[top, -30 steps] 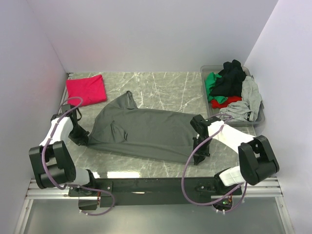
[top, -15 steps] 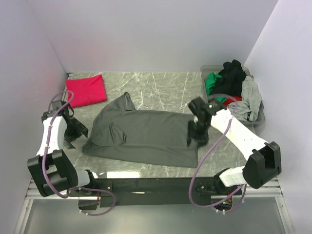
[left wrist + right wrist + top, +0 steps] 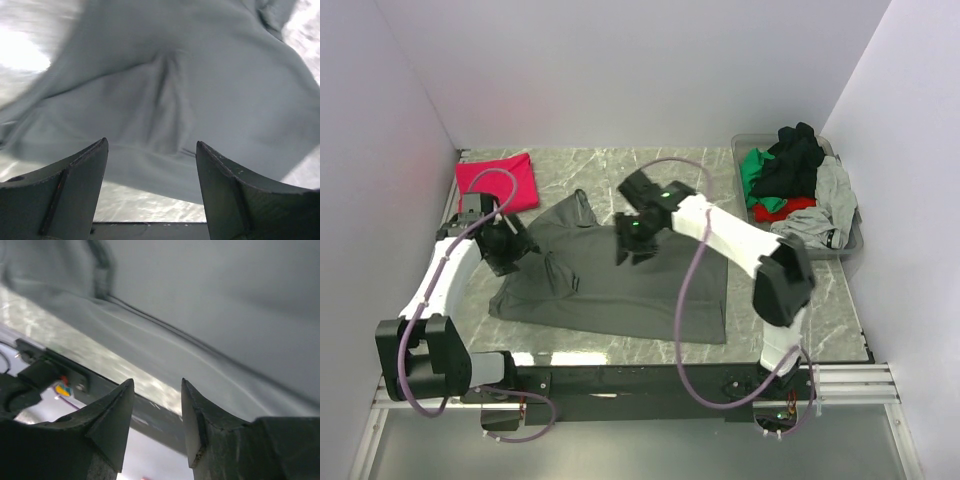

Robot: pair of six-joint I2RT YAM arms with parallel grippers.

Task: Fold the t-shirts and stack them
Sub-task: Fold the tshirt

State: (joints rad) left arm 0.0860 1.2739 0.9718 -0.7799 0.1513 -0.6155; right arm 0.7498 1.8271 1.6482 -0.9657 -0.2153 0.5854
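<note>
A dark charcoal-grey t-shirt (image 3: 620, 285) lies spread across the middle of the marble table, one sleeve pointing to the back left. A magenta-red t-shirt (image 3: 500, 182) lies folded at the back left corner. My left gripper (image 3: 515, 248) hovers open over the grey shirt's left edge; the left wrist view shows cloth (image 3: 200, 85) and bare marble between its spread fingers (image 3: 75, 190). My right gripper (image 3: 632, 250) reaches across above the shirt's upper middle, open and empty. In the right wrist view its fingertips (image 3: 120, 410) frame the grey cloth (image 3: 225, 315) and the table's near edge.
A clear plastic tub (image 3: 748, 222) at the back right holds a heap of black, green, red and light grey shirts (image 3: 798, 170). White walls close in the back and both sides. The right arm's link (image 3: 740, 240) spans the grey shirt's right part.
Both grippers have opened and let go of the grey shirt, which now lies flatter. The right arm swung far left over the shirt; the left gripper moved back and inward.
</note>
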